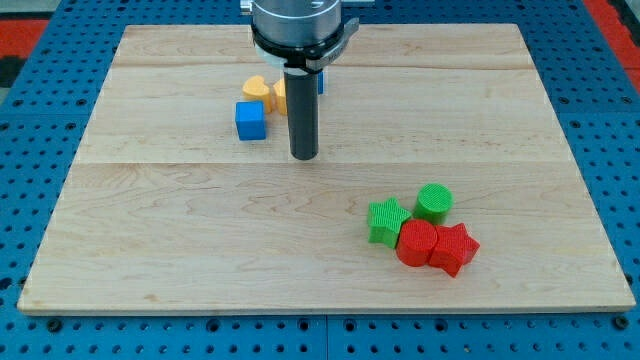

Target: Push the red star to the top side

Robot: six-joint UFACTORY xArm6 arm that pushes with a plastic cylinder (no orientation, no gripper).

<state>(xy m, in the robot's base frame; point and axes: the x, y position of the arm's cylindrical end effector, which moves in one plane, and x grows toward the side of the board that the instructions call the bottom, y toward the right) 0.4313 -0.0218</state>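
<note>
The red star (455, 247) lies on the wooden board (200, 260) at the lower right, touching a red cylinder (416, 243) on its left. A green star (387, 220) and a green cylinder (434, 202) sit just above them in the same cluster. My tip (304, 156) stands near the board's middle, well up and to the left of the red star, apart from every block.
A blue cube (251, 120) lies left of my tip. A yellow heart (258, 90) and an orange block (282, 95) lie above it, partly hidden by the rod. A blue block (320, 80) peeks out behind the rod.
</note>
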